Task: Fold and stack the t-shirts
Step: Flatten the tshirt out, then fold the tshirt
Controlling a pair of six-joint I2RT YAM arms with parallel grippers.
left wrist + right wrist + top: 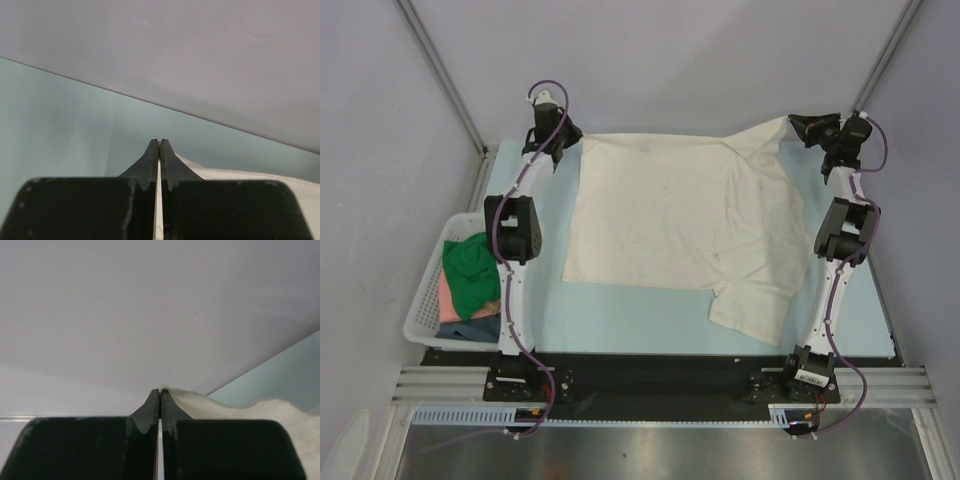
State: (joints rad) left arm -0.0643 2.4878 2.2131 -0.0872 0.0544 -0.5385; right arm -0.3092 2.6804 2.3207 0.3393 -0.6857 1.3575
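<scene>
We log left pincer (568,138) clamped on cream t-shirt (670,215) corner | right pincer (796,121) likewise | it lies spread between them

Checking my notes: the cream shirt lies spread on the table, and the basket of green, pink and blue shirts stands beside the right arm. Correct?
No: the basket holding the green shirt, pink shirt and blue shirt stands beside the left arm, as the top external view shows. The cream shirt does lie spread on the table.
</scene>
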